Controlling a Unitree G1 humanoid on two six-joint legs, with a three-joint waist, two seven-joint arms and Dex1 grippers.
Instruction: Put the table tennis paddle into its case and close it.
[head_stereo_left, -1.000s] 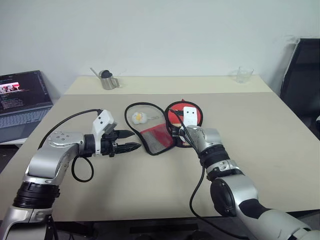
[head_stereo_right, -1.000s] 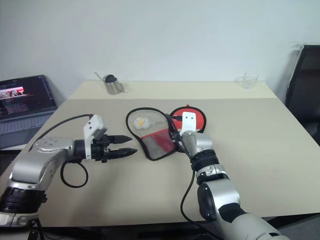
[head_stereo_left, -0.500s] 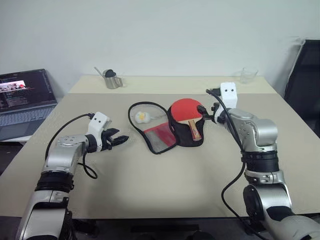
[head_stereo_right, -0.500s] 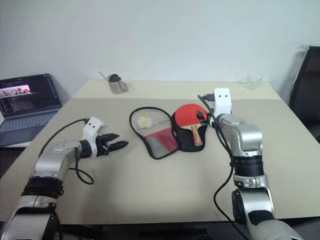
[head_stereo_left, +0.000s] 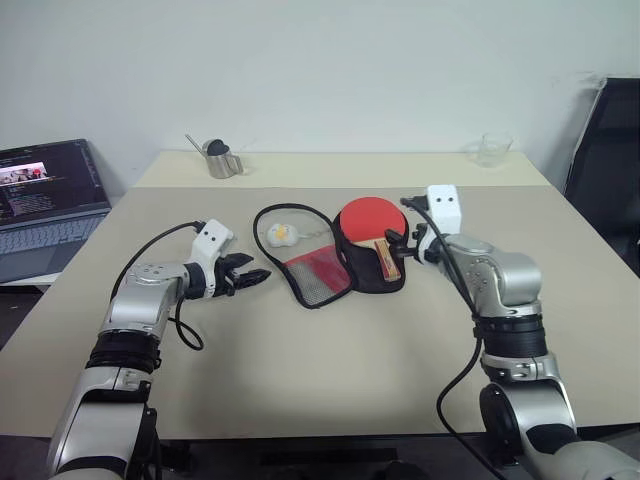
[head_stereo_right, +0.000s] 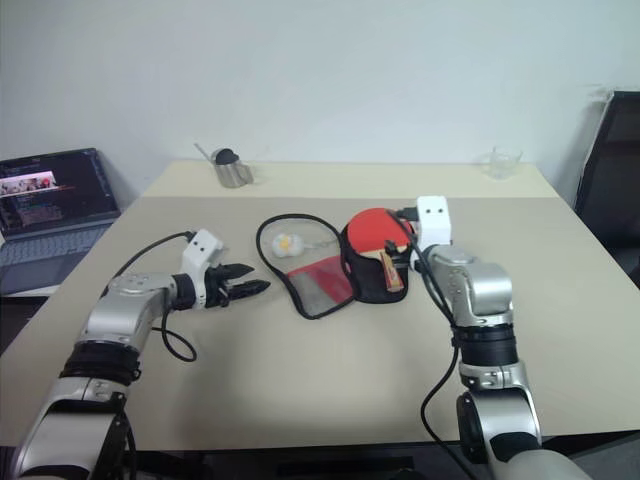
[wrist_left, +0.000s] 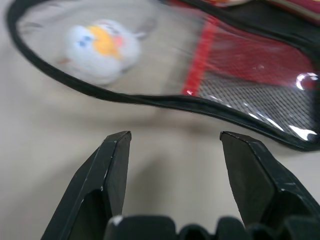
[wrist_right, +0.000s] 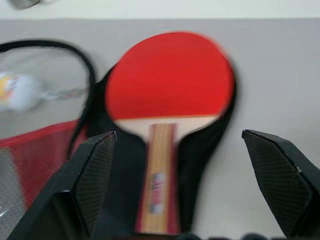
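Observation:
The table tennis paddle (head_stereo_left: 367, 217) lies face up on the black half of the open case (head_stereo_left: 372, 279), with its wooden handle (wrist_right: 157, 170) pointing towards me. The case's red and mesh flap (head_stereo_left: 315, 274) is folded out flat to the left. My right gripper (head_stereo_left: 398, 246) hovers open just right of the handle, its wide-spread fingers (wrist_right: 100, 165) to either side of the paddle in the right wrist view. My left gripper (head_stereo_left: 256, 274) is open and empty, low over the table, a short way left of the flap's black edge (wrist_left: 200, 102).
A small white plush charm (head_stereo_left: 279, 234) lies inside the flap's black trim loop. At the back stand a metal cup (head_stereo_left: 218, 161) and a clear glass (head_stereo_left: 492, 149). A laptop (head_stereo_left: 45, 195) sits to the left and a black chair (head_stereo_left: 608, 150) to the right.
My right gripper has drawn back to the right and up from over the paddle, leaving it on the black half. My left gripper has eased forward towards the flap.

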